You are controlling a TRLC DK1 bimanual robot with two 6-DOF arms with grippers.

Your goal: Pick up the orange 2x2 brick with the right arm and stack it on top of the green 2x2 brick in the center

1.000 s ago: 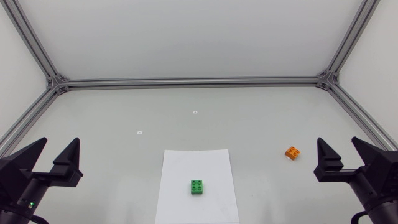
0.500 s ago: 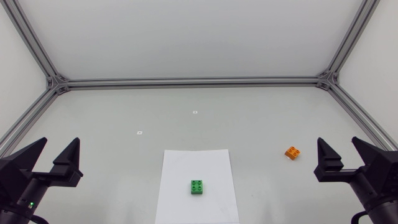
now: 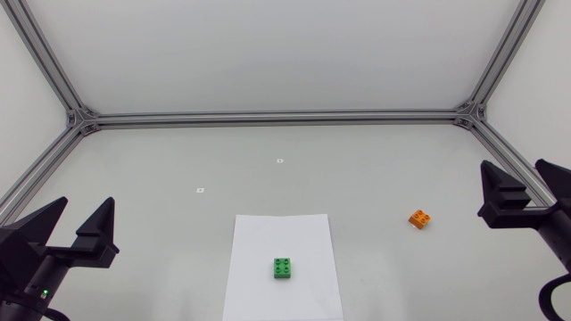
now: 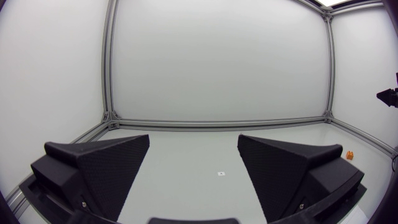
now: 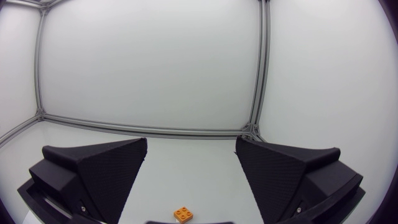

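The small orange 2x2 plastic brick (image 3: 420, 218) sits studs up on the bare pale grey table (image 3: 357, 169), off to the right-hand side and well apart from the green 2x2 plastic brick (image 3: 284, 267), which rests on a white sheet of paper (image 3: 268, 234) at the centre. The right arm's matte black wedge-fingered gripper (image 3: 513, 168) hangs above the table near its right edge, jaws spread wide with nothing between them. The left arm's matching gripper (image 3: 87, 203) is just as wide open and just as empty, parked at the far left. The coming move turns on one relation: from the right wrist camera the orange brick lies ahead of and below the gripper, close to the line of the gap between the two fingers, so the approach looks to be mostly a forward reach and a descent, with little sideways correction. The right arm is by far the nearer of the two (the left would have to cross the whole sheet). Being square, the brick has no long axis to favour. It seems turned slightly askew to the table's edges, though at this distance that is hard to judge, so a small wrist rotation may be needed to meet two flat sides.
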